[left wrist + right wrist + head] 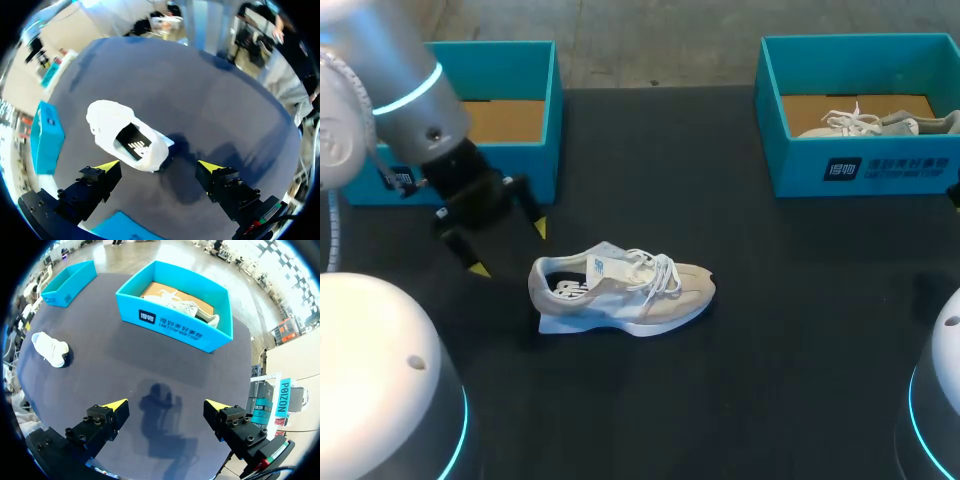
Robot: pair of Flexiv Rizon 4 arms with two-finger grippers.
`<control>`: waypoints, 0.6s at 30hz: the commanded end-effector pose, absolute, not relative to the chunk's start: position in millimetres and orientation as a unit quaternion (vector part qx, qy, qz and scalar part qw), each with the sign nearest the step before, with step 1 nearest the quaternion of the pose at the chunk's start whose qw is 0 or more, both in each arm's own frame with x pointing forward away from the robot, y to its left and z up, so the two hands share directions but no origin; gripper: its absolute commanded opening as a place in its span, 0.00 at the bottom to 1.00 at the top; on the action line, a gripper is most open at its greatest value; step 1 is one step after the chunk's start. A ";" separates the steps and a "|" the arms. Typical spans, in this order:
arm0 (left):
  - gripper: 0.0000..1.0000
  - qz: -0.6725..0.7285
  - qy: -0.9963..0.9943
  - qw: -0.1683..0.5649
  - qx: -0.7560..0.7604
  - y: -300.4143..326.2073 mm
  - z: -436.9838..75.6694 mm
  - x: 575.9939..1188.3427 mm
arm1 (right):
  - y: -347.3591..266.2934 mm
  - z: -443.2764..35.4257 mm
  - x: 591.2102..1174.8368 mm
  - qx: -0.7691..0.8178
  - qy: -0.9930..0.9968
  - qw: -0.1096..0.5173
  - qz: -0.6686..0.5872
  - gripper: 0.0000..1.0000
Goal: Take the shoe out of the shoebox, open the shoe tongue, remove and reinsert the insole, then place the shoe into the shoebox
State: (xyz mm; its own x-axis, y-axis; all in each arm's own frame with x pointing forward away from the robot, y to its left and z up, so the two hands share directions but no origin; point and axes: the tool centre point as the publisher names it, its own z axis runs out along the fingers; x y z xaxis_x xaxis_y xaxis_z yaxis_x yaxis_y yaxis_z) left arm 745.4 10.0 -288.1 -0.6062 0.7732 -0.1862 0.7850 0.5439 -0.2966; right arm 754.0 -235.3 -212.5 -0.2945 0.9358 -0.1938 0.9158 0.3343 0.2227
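Observation:
A beige and white shoe (620,290) lies on its sole on the black table, toe pointing right, laces tied, and a dark insole shows in its opening. My left gripper (508,248) hangs open just left of the heel, above the table. In the left wrist view the shoe (127,137) is ahead of the open left gripper (159,166), heel nearest, and nothing is held. An empty teal shoebox (556,120) stands at the back left. My right gripper (166,404) is open over bare table, far from the shoe (50,349).
A second teal shoebox (790,150) at the back right holds another pale shoe (865,122); it lies ahead of the right gripper as the box (175,330). The left box (70,282) sits far beyond.

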 end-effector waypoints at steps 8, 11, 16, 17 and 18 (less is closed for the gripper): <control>1.00 -0.370 0.886 0.009 0.278 40.0 -292.0 750.2 | -235.7 -212.8 754.9 0.575 0.804 0.144 0.035 1.00; 1.00 -0.424 0.873 0.004 0.240 44.5 -289.4 749.1 | -235.7 -212.8 754.9 0.575 0.804 0.144 0.035 1.00; 1.00 -0.487 0.854 -0.005 0.184 49.6 -288.1 746.5 | -235.7 -212.8 754.9 0.575 0.804 0.144 0.035 1.00; 1.00 -0.507 0.844 -0.011 0.172 50.9 -287.8 746.0 | -235.7 -212.8 754.9 0.575 0.804 0.144 0.035 1.00; 1.00 -0.516 0.840 -0.013 0.166 51.4 -287.7 745.5 | -235.7 -212.8 754.9 0.575 0.804 0.144 0.035 1.00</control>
